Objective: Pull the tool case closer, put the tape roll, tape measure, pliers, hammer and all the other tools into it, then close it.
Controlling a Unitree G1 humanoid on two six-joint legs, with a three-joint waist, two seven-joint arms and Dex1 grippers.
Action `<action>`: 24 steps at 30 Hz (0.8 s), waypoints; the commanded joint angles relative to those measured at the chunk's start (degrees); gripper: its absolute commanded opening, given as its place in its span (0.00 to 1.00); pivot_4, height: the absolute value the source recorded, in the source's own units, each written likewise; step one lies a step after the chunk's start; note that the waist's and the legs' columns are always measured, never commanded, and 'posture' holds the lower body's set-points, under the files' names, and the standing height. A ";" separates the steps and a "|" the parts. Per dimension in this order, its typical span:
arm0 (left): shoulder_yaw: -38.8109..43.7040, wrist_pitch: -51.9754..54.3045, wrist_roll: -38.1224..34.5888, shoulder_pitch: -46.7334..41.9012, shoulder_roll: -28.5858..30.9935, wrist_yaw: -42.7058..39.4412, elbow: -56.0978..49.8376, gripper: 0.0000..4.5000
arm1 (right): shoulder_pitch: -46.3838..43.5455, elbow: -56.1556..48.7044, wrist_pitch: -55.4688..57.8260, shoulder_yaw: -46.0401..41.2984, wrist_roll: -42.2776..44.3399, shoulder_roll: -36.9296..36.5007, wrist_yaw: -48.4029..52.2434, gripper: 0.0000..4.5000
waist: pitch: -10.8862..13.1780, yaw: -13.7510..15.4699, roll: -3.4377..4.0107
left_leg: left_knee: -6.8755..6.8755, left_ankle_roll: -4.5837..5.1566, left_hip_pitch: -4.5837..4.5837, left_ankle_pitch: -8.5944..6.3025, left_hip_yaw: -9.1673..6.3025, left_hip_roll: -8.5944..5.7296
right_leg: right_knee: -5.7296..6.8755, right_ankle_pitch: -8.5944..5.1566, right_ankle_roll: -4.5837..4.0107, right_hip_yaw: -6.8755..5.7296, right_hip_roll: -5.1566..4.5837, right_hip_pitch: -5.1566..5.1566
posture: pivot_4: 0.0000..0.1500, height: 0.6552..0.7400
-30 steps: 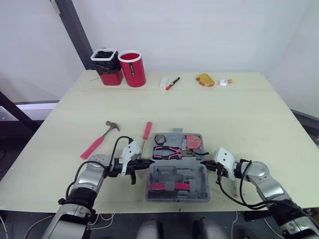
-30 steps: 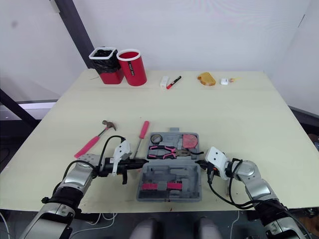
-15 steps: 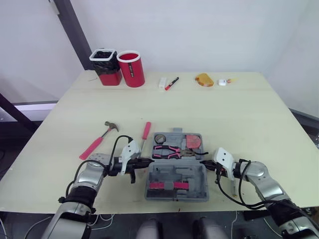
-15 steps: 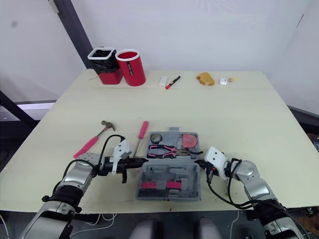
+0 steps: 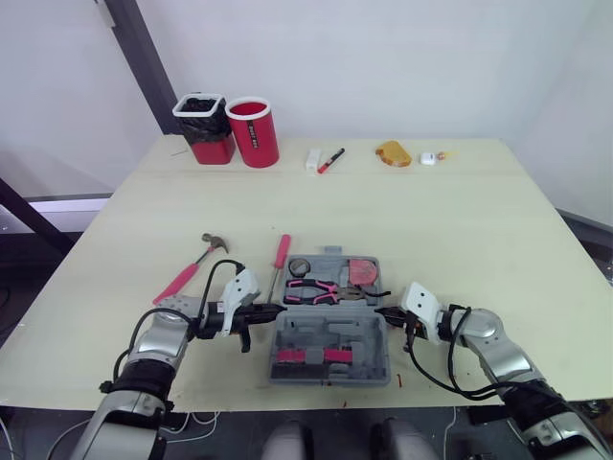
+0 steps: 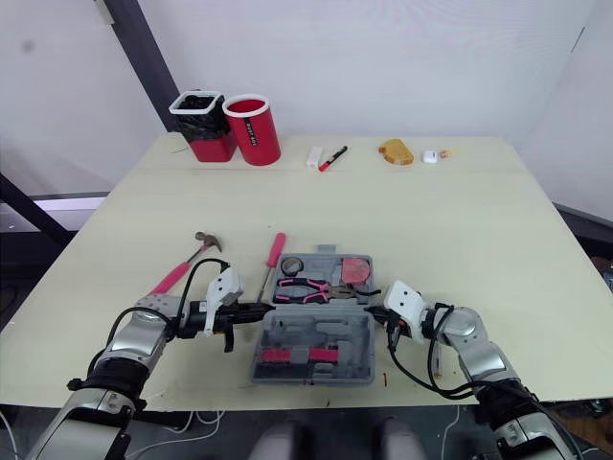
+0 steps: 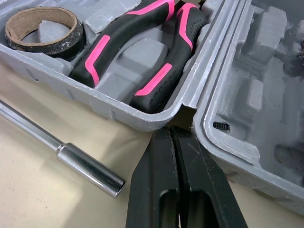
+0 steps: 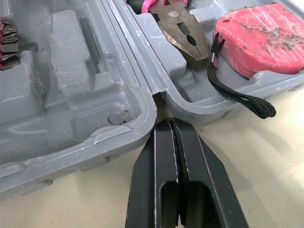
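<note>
The grey tool case (image 5: 330, 379) lies open near the table's front edge. Its far half holds the tape roll (image 5: 300, 267), the pink-handled pliers (image 5: 311, 290) and the red tape measure (image 5: 362, 273). Red bits (image 5: 306, 357) sit in the near half. My left gripper (image 5: 273, 310) is shut, with its tips against the hinge notch on the case's left side (image 7: 173, 137). My right gripper (image 5: 380, 311) is shut too, tips at the hinge on the right side (image 8: 167, 126). The pink-handled hammer (image 5: 192, 268) and a red-handled screwdriver (image 5: 280, 257) lie on the table left of the case.
At the far left stand a red cup (image 5: 253, 129) and a red bin with a black liner (image 5: 204, 125). A white block with a marker (image 5: 326, 159), an orange object (image 5: 394, 153) and a small white item (image 5: 428, 158) lie along the far edge.
The case has slid a little to the left, and both shut grippers have moved left with it at its hinge. Hammer and screwdriver have stayed put.
</note>
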 commanded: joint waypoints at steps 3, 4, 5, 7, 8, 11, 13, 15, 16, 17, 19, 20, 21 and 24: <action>-0.55 -0.05 -1.42 0.33 -0.95 -2.06 -3.62 0.02 | -1.76 -1.43 -2.26 -0.21 0.88 0.29 0.23 0.00 | 0.00 -0.01 0.00 | 0.00 0.00 0.00 0.00 0.01 0.00 | -0.01 0.00 0.00 0.01 0.00 0.00 | 1.00 1.00; -0.63 0.04 -1.40 0.41 -1.03 -2.16 -3.80 0.02 | -1.75 -1.42 -2.23 -0.28 0.87 0.21 0.14 0.00 | 0.00 0.00 0.00 | 0.00 0.00 0.00 0.00 0.02 0.00 | -0.01 0.00 0.00 0.01 0.00 0.00 | 1.00 1.00; -0.65 0.15 -1.36 0.46 -1.10 -2.26 -3.93 0.02 | -1.74 -1.40 -2.20 -0.34 0.86 0.16 0.06 0.00 | 0.00 0.00 0.00 | 0.00 0.00 0.00 0.00 0.02 0.00 | -0.01 0.00 0.00 0.01 0.00 0.00 | 1.00 1.00; -0.64 0.26 -1.27 0.40 -1.20 -2.42 -3.94 0.02 | -1.76 -1.36 -2.17 -0.38 0.85 0.17 0.00 0.00 | 0.00 0.00 0.00 | 0.00 0.00 0.00 0.00 0.01 0.00 | 0.00 0.00 0.00 0.00 0.00 0.00 | 1.00 1.00; -0.63 0.27 -1.23 0.32 -1.25 -2.47 -3.87 0.02 | -1.78 -1.34 -2.15 -0.40 0.81 0.20 -0.04 0.00 | 0.00 0.00 0.00 | 0.00 0.00 0.00 0.00 0.00 0.00 | 0.00 0.00 0.00 0.00 0.00 0.00 | 1.00 1.00; -0.57 0.09 -1.02 0.00 -1.37 -2.36 -3.41 0.02 | -1.79 -1.32 -2.14 -0.47 0.76 0.26 -0.08 0.00 | 0.00 0.00 0.00 | 0.00 0.00 0.00 0.00 0.01 0.00 | 0.00 0.00 0.00 0.00 0.00 0.00 | 1.00 1.00; -0.50 -0.19 -0.82 -0.24 -1.40 -2.13 -2.94 0.02 | -1.78 -1.31 -2.14 -0.48 0.77 0.30 -0.06 0.00 | 0.00 0.01 0.00 | 0.00 0.00 0.00 0.00 0.01 0.00 | 0.00 0.00 0.00 0.01 0.00 0.00 | 1.00 1.00; -0.44 -0.49 -0.60 -0.48 -1.44 -1.80 -2.50 0.02 | -1.82 -1.24 -2.23 -0.48 0.76 0.39 -0.08 0.00 | 0.00 0.01 0.00 | 0.00 0.00 0.00 0.00 0.01 0.00 | 0.00 0.00 0.00 0.01 0.00 0.00 | 1.00 1.00; -0.42 -0.51 -0.59 -0.53 -1.48 -1.78 -2.44 0.02 | -1.86 -1.18 -2.29 -0.46 0.73 0.48 -0.15 0.00 | 0.00 0.01 0.00 | 0.00 0.00 0.00 0.00 0.01 0.00 | 0.00 0.00 0.00 0.00 0.00 0.00 | 1.00 1.00; -0.44 -0.50 -0.59 -0.53 -1.50 -1.81 -2.44 0.02 | -1.91 -1.09 -2.37 -0.45 0.68 0.57 -0.25 0.00 | 0.00 0.01 0.00 | 0.00 0.00 0.00 0.00 0.01 0.00 | 0.00 0.00 0.00 0.00 0.00 0.00 | 1.00 1.00; -0.49 -0.53 -0.57 -0.51 -1.49 -1.96 -2.42 0.02 | -2.10 -0.79 -2.69 -0.48 0.49 0.85 -0.71 0.00 | 0.00 0.00 0.00 | 0.00 0.00 0.00 0.00 0.01 0.00 | 0.00 0.00 0.00 0.01 0.00 0.00 | 1.00 1.00; -0.54 -0.50 -0.57 -0.50 -1.51 -2.03 -2.43 0.02 | -2.23 -0.58 -2.91 -0.53 0.38 0.98 -0.98 0.00 | 0.00 0.00 0.00 | 0.00 0.00 0.00 0.00 0.01 0.00 | 0.00 0.00 0.00 0.01 0.00 0.00 | 1.00 1.00; -0.58 -0.48 -0.56 -0.50 -1.52 -2.08 -2.44 0.02 | -2.34 -0.41 -3.06 -0.57 0.29 1.08 -1.19 0.00 | 0.00 -0.01 0.00 | 0.00 0.00 0.00 0.00 0.01 0.00 | 0.00 0.00 0.00 0.01 0.00 0.00 | 1.00 1.00; -0.67 -0.41 -0.53 -0.47 -1.52 -2.23 -2.51 0.02 | -2.60 0.18 -3.61 -0.63 0.14 1.31 -1.60 0.00 | 0.00 0.00 0.00 | 0.00 0.00 0.00 0.00 0.01 0.00 | 0.00 0.00 0.00 0.01 0.00 0.00 | 1.00 1.00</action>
